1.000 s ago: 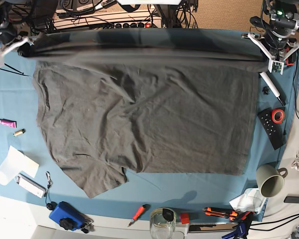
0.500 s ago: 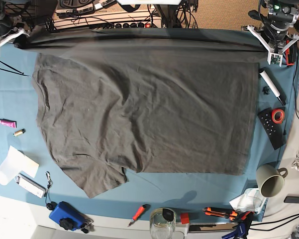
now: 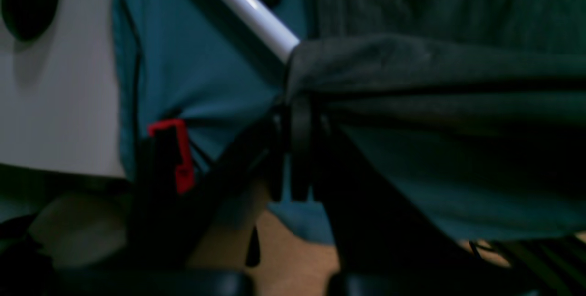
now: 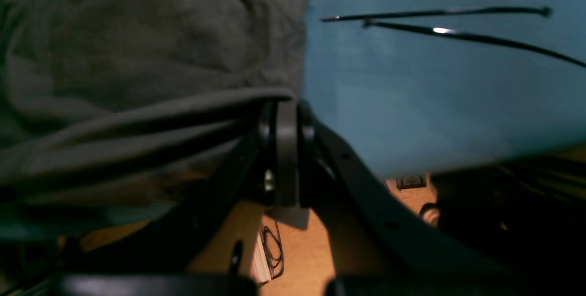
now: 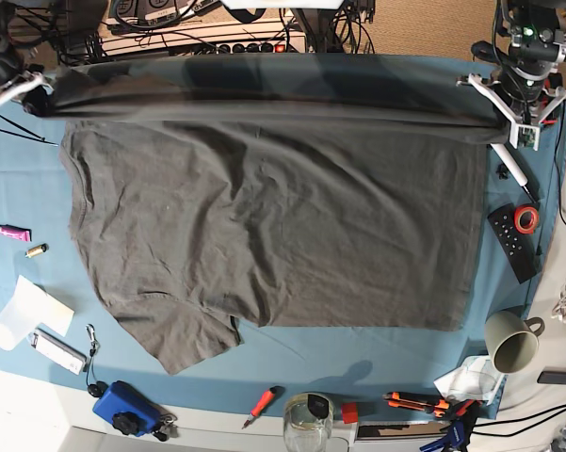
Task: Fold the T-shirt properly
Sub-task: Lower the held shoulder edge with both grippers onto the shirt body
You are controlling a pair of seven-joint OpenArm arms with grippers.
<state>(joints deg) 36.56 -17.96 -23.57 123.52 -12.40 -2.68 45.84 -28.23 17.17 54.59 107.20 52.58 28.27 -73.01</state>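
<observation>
The dark grey T-shirt (image 5: pixel 283 226) lies spread on the teal cloth (image 5: pixel 358 363), one sleeve pointing to the near left. Its far edge is lifted and pulled taut into a long band across the back. My left gripper (image 5: pixel 507 124) is shut on that band's right end; in the left wrist view the left gripper (image 3: pixel 297 108) pinches the bunched T-shirt (image 3: pixel 412 67). My right gripper (image 5: pixel 33 94) is shut on the left end; the right wrist view shows the right gripper (image 4: pixel 286 104) clamped on folded T-shirt fabric (image 4: pixel 137 58).
A white pen (image 5: pixel 515 162), a remote (image 5: pixel 513 243) and a red tape roll (image 5: pixel 525 219) lie right of the shirt, a mug (image 5: pixel 513 341) nearer. Black cable ties (image 5: pixel 24 132) lie at the left. A screwdriver (image 5: pixel 262 403), a jar (image 5: pixel 308 419) and a blue device (image 5: pixel 124 407) line the front edge.
Both grippers, still holding the stretched edge, went toward the back and have come forward again a little. The shirt's body lies flatter, with fewer wrinkles.
</observation>
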